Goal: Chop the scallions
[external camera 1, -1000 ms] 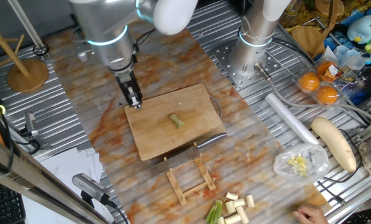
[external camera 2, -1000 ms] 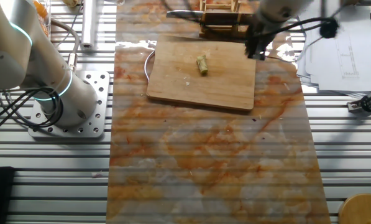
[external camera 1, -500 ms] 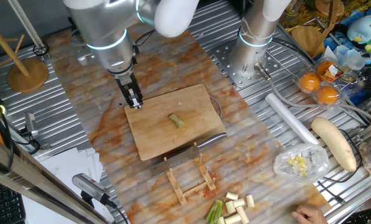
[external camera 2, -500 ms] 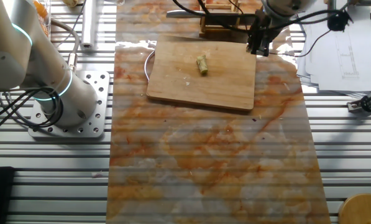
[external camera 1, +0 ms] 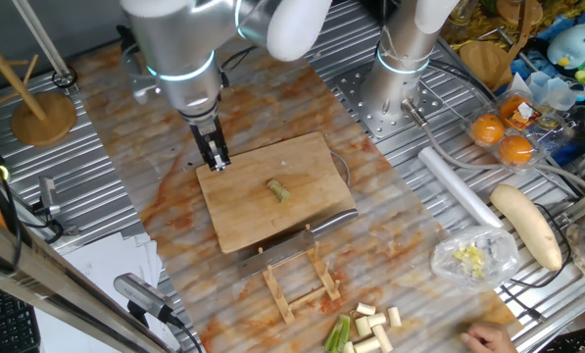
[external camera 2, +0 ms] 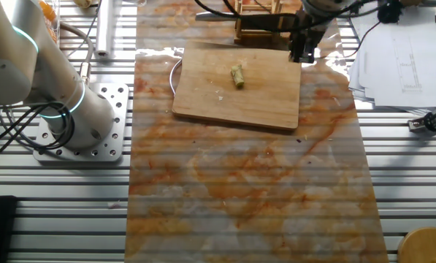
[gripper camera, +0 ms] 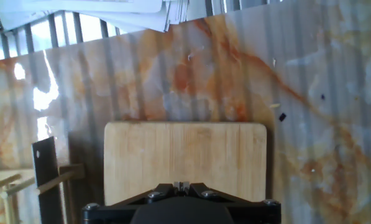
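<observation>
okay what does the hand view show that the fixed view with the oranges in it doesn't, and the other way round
Only the hand view clearly shows the small dark specks on the mat. Only the fixed view with the oranges shows the scallion piece lying on the board, the cut scallion pieces near the front edge, and the claw at the board's corner. Both show the wooden board, the wooden rack and the sheets of paper.

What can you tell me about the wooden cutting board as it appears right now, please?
The wooden cutting board is a pale, bamboo-like rectangle with rounded corners, lying flat on the marbled mat. One short scallion piece rests near its middle. The gripper hangs over one corner; contact cannot be judged. A wooden rack stands just beyond one edge.
</observation>
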### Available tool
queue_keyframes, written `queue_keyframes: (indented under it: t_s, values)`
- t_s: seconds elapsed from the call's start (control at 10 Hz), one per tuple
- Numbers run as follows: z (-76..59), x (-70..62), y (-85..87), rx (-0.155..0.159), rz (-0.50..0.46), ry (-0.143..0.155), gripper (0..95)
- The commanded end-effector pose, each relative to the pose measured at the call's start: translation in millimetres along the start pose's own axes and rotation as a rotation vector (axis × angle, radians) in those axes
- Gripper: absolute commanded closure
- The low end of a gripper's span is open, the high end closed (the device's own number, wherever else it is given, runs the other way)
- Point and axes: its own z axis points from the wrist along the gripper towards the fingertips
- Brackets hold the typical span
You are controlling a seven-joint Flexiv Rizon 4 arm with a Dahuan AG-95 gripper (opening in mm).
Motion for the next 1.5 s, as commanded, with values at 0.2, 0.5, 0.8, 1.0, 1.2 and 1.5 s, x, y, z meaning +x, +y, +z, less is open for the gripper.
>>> queue_keyframes:
  t_s: [0.2, 0.5, 0.8, 1.0, 1.2, 1.5]
  values:
    - [-0.7, -0.3, -0.4, -0.043, -0.042, 0.013, 95.0]
    - [-0.7, -0.3, -0.4, -0.084, -0.056, 0.016, 95.0]
    - [2.1, 3.6, 39.5, -0.079, -0.035, 0.035, 95.0]
    - [8.8, 14.5, 85.6, -0.08, -0.027, 0.031, 76.0]
    - [29.7, 27.5, 134.8, -0.078, 0.003, 0.032, 76.0]
    - [55.7, 42.9, 164.9, -0.082, 0.031, 0.041, 76.0]
